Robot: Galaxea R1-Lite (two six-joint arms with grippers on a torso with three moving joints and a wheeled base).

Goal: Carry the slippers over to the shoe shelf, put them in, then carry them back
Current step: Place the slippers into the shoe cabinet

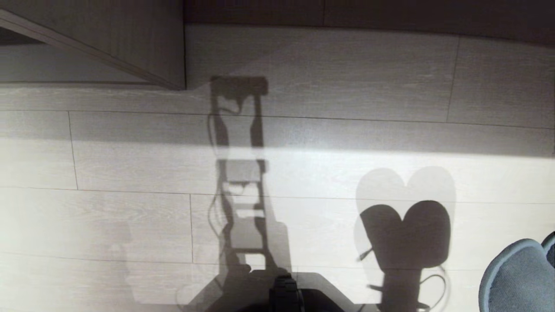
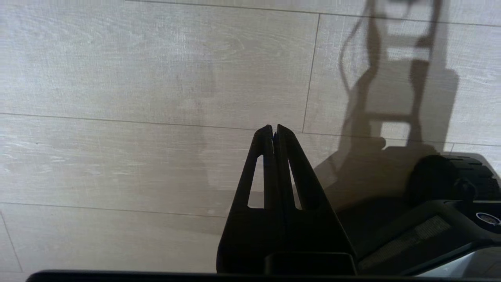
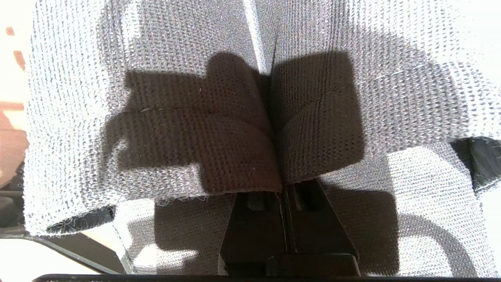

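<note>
Right gripper [image 3: 282, 188] is clamped tight on the slippers [image 3: 242, 117], its black fingers pinching the grey knitted fabric of both where the two meet side by side, the cloth bunching up around the grip. In the head view the slippers' [image 1: 518, 277] rounded toes peek in at the lower right corner, hanging above the pale wood-grain floor [image 1: 303, 138], and their twin-lobed shadow falls on the sunlit boards just left of them. Left gripper [image 2: 275, 131] hangs over bare floor, its two fingers pressed together with nothing between them. Up in the far left corner sits the shoe shelf [image 1: 130, 43], a slanted panel of pale board, well apart from the slippers.
</note>
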